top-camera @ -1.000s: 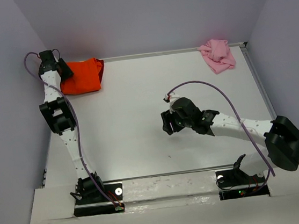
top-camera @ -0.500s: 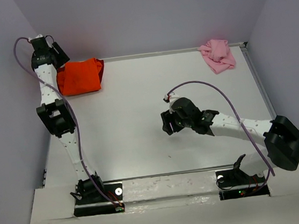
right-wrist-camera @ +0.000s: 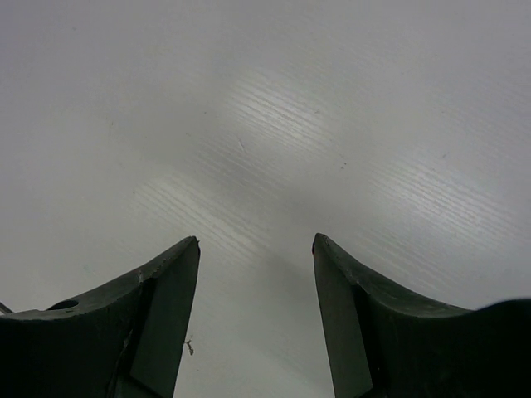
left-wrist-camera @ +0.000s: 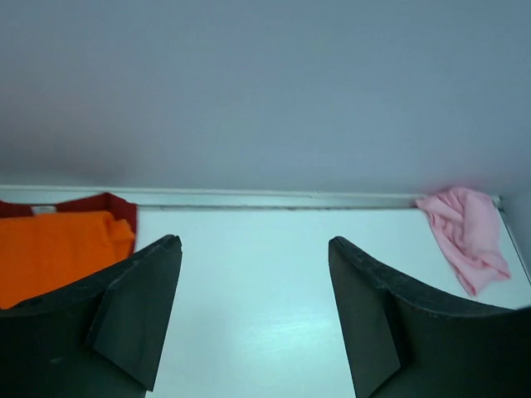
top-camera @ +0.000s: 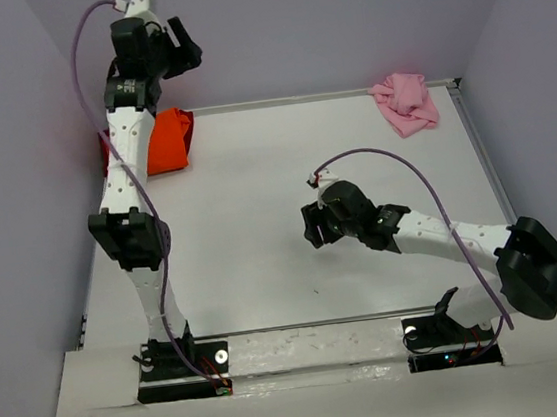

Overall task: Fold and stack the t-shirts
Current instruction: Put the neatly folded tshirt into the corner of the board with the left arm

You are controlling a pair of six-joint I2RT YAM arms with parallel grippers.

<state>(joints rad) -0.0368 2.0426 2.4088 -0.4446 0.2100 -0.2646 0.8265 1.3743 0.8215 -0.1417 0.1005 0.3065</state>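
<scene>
Where the left claw (left-wrist-camera: 253,245) hangs high over the far left corner of the counter (top-camera: 285,178), its two dark fingers stand wide apart with nothing between them.

Item one, orange t-shirt (left-wrist-camera: 54,253): folded flat in that far left corner, below the claw and to its left, not touching it.

Item two, dark red t-shirt (left-wrist-camera: 99,201): lies under the orange one. Only a strip shows, along the far side of the stack.

Item three, pink t-shirt (top-camera: 407,101): crumpled in the far right corner against the far edge, well apart from both claws.

Further entry, the right claw (right-wrist-camera: 255,240): close above the bare middle of the counter, a little right of centre. Its fingers are spread and hold nothing, and white surface shows in the gap. The stack lies well off toward the far left of it, the pink t-shirt well off toward the far right.

Overhead, the left arm (top-camera: 128,145) crosses the left part of the orange t-shirt.
</scene>
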